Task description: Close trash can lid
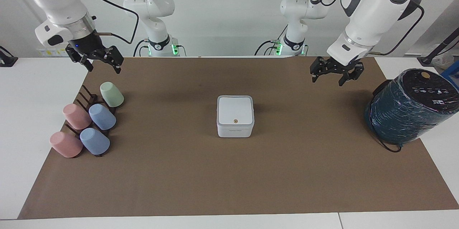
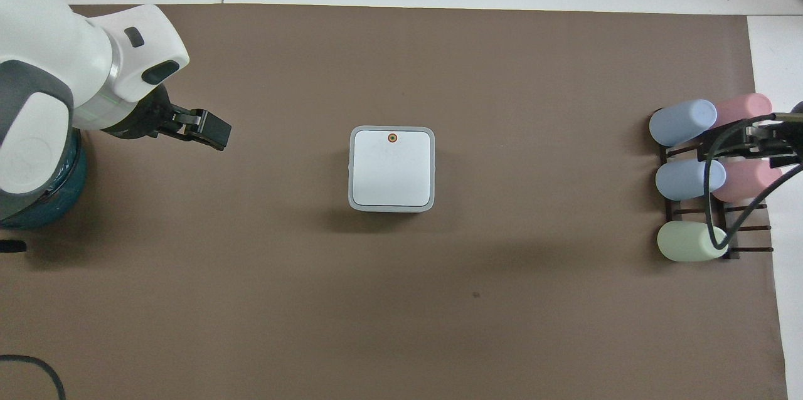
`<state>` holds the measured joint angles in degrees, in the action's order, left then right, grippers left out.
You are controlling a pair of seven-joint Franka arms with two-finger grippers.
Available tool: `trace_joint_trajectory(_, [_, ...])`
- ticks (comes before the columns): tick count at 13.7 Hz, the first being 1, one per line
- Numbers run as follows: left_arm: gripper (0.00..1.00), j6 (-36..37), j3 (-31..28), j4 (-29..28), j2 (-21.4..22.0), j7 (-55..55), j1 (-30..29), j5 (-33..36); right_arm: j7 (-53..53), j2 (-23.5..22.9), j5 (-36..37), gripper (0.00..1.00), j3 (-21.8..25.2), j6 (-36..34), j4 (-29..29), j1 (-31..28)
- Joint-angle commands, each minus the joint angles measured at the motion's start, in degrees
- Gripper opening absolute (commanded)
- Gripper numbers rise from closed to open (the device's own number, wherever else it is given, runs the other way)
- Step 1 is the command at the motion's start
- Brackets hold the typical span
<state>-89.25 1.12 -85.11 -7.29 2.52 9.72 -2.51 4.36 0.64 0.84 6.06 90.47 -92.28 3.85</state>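
Observation:
The small white trash can [image 1: 235,131] stands in the middle of the brown mat. Its white lid [image 1: 235,110] lies flat and shut on top, orange dot up; it also shows in the overhead view [image 2: 391,168]. My left gripper [image 1: 335,76] hangs open and empty in the air over the mat, between the trash can and the teal cylinder, and shows in the overhead view [image 2: 213,132]. My right gripper [image 1: 96,62] waits open and empty, up over the mat's corner beside the cup rack.
A large dark teal cylinder with a black top [image 1: 408,105] stands at the left arm's end of the mat. A dark rack with several pastel cups [image 1: 89,121] lies at the right arm's end. The brown mat [image 1: 229,178] covers most of the table.

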Motion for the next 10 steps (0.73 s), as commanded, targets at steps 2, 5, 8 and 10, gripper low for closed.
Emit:
trace_joint_trajectory(2, [1.0,3.6,0.1,1.2,1.1,1.6,-0.3,2.7,-0.6,0.9,-0.1,1.0,-0.7,-0.4,-0.8,-1.0])
trace_joint_trajectory(5, [1.0,3.5,0.4,1.1,1.5,1.7,-0.2,2.6,-0.6,0.9,-0.2,1.0,-0.7,-0.4,-0.8,-0.9])
trace_joint_trajectory(8, [1.0,3.3,0.5,1.1,1.5,1.7,-0.2,2.6,-0.6,0.9,-0.2,1.0,-0.7,-0.4,-0.8,-1.0])
trace_joint_trajectory(10, [1.0,2.9,0.5,1.1,1.5,1.7,-0.2,2.4,-0.5,0.9,-0.2,1.0,-0.7,-0.4,-0.8,-1.0])
